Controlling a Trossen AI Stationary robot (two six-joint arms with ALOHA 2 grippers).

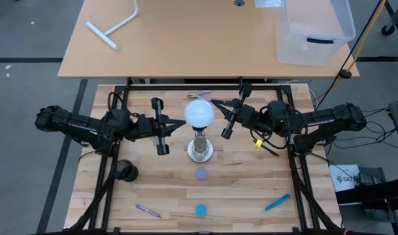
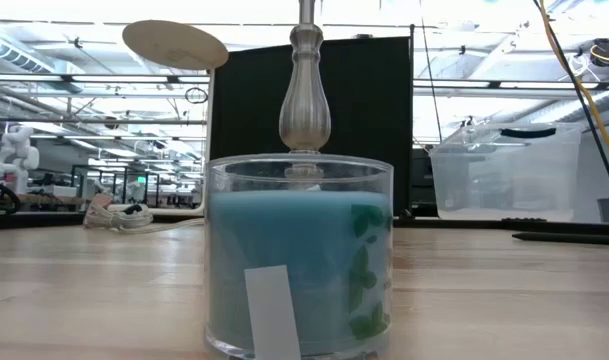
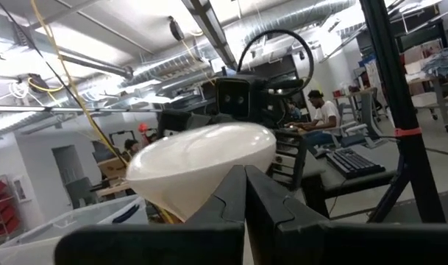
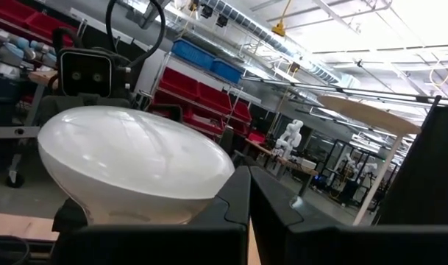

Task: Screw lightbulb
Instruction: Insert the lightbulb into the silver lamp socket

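Note:
The white lightbulb (image 1: 200, 113) stands upright with its neck in the top of the silvery socket stand (image 1: 200, 149), at the middle of the table. My left gripper (image 1: 183, 125) is shut and level, and its tips point at the bulb's left side. My right gripper (image 1: 215, 115) is also shut, and its tips are at the bulb's right side. The left wrist view shows that arm's shut fingertips (image 3: 245, 184) (image 4: 249, 184) in front of the bulb's lower taper (image 3: 201, 162) (image 4: 128, 162); the right wrist view shows that arm's just beside the bulb's rim. The low view shows only the stand's post (image 2: 304, 90). My left gripper has its shut tips right at the left side of the bulb's taper (image 3: 209, 193), coming in level from the table's left. I cannot tell whether they touch it. My right gripper has its shut tips at the right side of the bulb, level from the table's right. Here too I cannot tell whether they touch.
A glass jar of blue wax (image 2: 299, 260) stands near the front edge. A purple disc (image 1: 200, 173), a black cup (image 1: 125, 171), a blue pen (image 1: 277, 202) and a purple pen (image 1: 148, 210) lie on the table. A clear bin (image 1: 313, 29) sits on the far table.

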